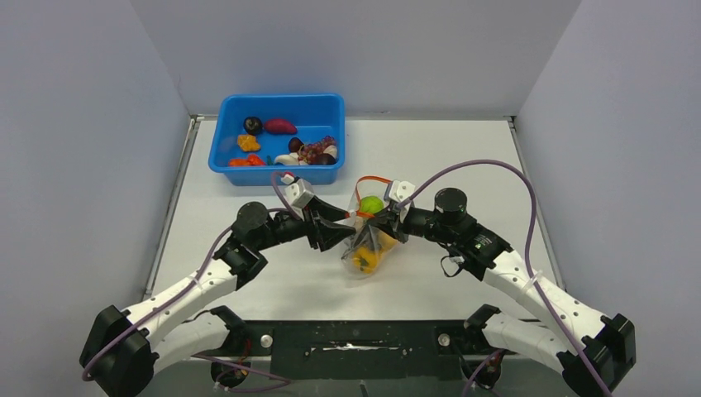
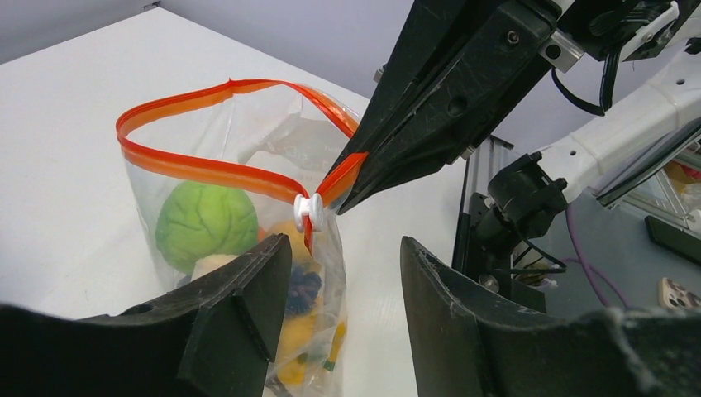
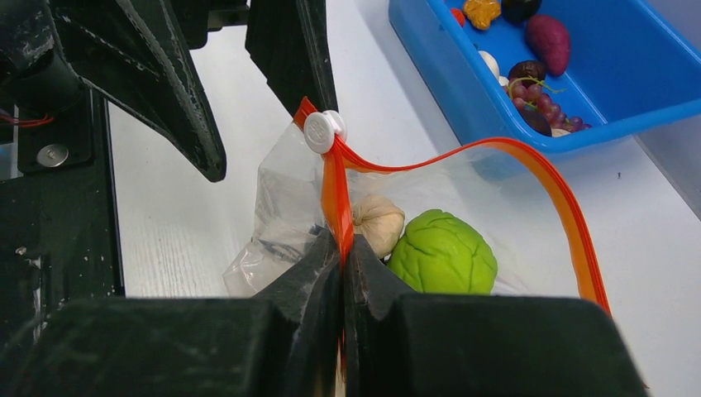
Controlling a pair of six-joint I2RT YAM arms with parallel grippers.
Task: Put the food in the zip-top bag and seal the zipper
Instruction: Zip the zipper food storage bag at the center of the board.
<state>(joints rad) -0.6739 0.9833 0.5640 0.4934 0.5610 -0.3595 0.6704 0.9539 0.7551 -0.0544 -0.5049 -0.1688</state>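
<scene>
The zip-top bag [image 2: 248,132] stands upright on the bench [image 1: 463,149] between the two arms, near the blue bin [image 1: 273,172] but apart from it. Its mouth gapes in a wide loop of the red-orange zipper [image 2: 198,169]. The right gripper [image 3: 340,248] has its jaws pressed together on the zipper, pinching one side of the open strip near the bag's corner, just below the white slider [image 3: 324,131]. The left gripper [image 2: 343,248] faces it from the other side with its jaws spread. The slider sits just beyond their tips, in line with the gap and close to one tip, but neither jaw is closed on it. From the left wrist view, the bag's side hangs right in front of the spread jaws. Inside the bag lie a green cabbage [image 3: 442,252], a garlic bulb [image 3: 376,223] beside it, a dark piece [image 2: 304,289], and a yellow pepper [image 1: 368,258] at the bottom. More toy food rests in the bin, among it a bunch of grapes [image 3: 529,95] and a purple sweet potato [image 3: 547,41].
</scene>
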